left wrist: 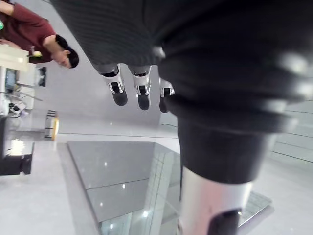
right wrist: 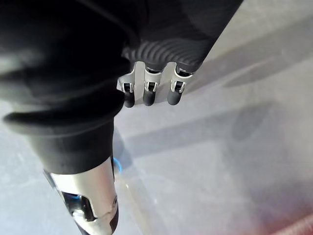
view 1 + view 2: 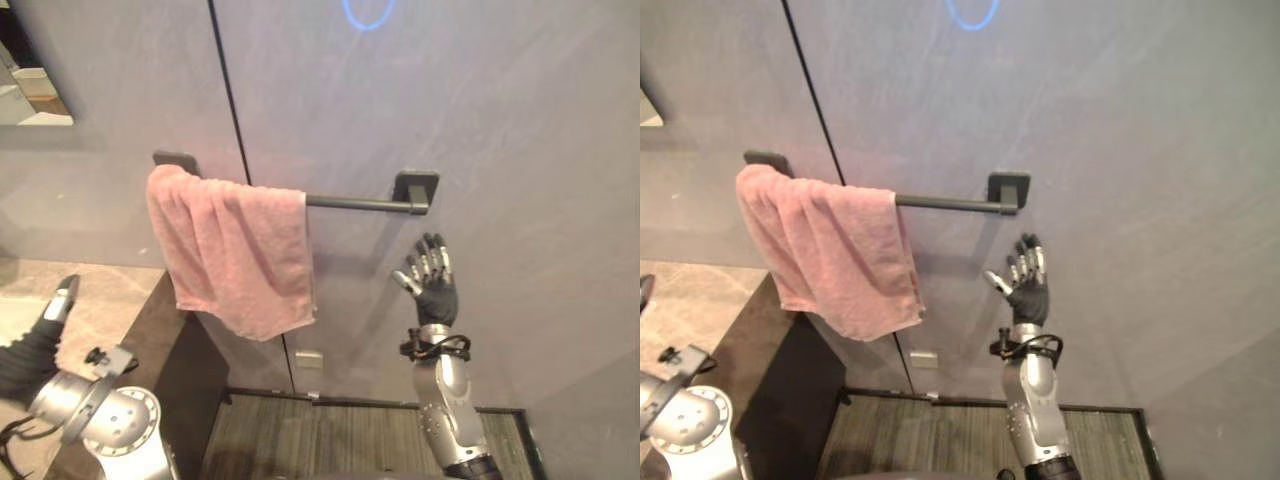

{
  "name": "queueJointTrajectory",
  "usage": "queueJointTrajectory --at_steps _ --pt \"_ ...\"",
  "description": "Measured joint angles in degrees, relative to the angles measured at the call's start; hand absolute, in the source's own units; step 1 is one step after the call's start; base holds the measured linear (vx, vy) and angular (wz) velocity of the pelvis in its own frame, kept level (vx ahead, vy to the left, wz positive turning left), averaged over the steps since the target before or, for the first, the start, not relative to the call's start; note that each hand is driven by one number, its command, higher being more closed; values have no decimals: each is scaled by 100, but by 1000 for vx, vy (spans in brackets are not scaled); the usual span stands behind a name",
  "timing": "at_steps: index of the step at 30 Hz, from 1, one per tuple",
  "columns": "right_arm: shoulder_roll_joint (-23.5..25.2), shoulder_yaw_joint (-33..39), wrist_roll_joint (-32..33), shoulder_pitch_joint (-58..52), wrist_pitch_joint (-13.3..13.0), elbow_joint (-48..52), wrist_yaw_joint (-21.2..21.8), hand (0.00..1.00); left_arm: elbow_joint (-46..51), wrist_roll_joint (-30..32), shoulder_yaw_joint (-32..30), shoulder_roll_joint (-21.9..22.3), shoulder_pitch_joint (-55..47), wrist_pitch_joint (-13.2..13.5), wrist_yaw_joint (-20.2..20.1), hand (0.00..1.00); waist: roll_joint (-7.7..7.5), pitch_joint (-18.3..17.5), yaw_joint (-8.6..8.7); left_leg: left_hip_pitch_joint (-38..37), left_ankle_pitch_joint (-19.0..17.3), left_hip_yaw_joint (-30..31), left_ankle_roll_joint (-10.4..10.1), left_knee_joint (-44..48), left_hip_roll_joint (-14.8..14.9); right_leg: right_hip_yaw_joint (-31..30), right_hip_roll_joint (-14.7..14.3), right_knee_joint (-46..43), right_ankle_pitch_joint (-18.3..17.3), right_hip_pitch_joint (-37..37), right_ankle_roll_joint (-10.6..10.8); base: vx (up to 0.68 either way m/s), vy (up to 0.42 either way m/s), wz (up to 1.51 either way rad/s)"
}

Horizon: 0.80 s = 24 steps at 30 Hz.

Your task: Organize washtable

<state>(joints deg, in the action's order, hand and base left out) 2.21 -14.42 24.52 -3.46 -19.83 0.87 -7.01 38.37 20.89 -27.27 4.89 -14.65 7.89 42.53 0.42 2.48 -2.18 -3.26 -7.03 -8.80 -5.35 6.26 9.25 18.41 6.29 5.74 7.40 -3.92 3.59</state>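
Observation:
A pink towel (image 3: 235, 255) hangs folded over the left end of a dark towel bar (image 3: 355, 203) fixed to the grey wall. The bar's right half is bare up to its bracket (image 3: 415, 190). My right hand (image 3: 432, 275) is raised just below that bracket, a little off the wall, open with its fingers straight and holding nothing; its fingertips (image 2: 146, 98) show against the wall in the right wrist view. My left hand (image 3: 45, 335) is low at the left over the washtable top, open, its fingers (image 1: 139, 90) straight and holding nothing.
The beige stone washtable top (image 3: 115, 295) lies at the lower left, with a dark side panel (image 3: 190, 375) below its edge. A mirror corner (image 3: 30, 85) shows at the upper left. A ribbed floor mat (image 3: 330, 440) lies under the bar. A person in a red sleeve (image 1: 27, 27) stands by.

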Motion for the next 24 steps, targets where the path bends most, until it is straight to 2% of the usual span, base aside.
queueJointTrajectory --at_steps 3,4,7,9,12,17,24 --pt "-42 -283 61 -52 86 15 247 0 13 -248 -65 -10 -191 9 -242 0 131 -37 -13 -193 171 -66 -53 -294 -32 47 36 0 -4 -67 9 82 11 6" --pt "-61 -375 53 -52 153 15 292 0 -6 -488 -62 -14 -241 24 -441 0 168 -62 -13 -240 223 -77 -101 -357 -32 55 34 0 -6 -85 12 65 7 0" --pt "-106 -447 -51 -21 309 15 382 0 -333 -1123 -23 -67 -280 112 -1046 0 193 -96 -15 -266 242 -85 -125 -407 -31 68 32 1 -13 -89 21 53 4 1" --pt "-120 -495 -169 50 452 11 397 0 -843 -1778 104 -99 -271 145 -1566 0 192 -97 -11 -267 248 -96 -132 -426 -32 70 33 2 -18 -78 22 0 0 0" --pt "-188 -703 -205 196 544 -29 402 0 -1480 -2213 234 -109 -221 125 -1892 0 195 -97 -12 -248 248 -130 -134 -435 -27 47 27 3 -20 -36 19 -6 -4 -5" --pt "-209 -1006 -193 527 682 -249 454 0 -2174 -2661 225 -219 88 -13 -2123 0 212 -102 -25 -29 335 -140 -156 -450 -29 88 43 1 -15 169 13 -2 -7 3" --pt "-210 -1098 -26 591 722 -251 459 0 -2659 -2937 185 -408 505 -18 -2119 0 267 -70 -30 124 478 -128 -225 -571 -31 187 53 -2 -11 363 9 31 3 8"
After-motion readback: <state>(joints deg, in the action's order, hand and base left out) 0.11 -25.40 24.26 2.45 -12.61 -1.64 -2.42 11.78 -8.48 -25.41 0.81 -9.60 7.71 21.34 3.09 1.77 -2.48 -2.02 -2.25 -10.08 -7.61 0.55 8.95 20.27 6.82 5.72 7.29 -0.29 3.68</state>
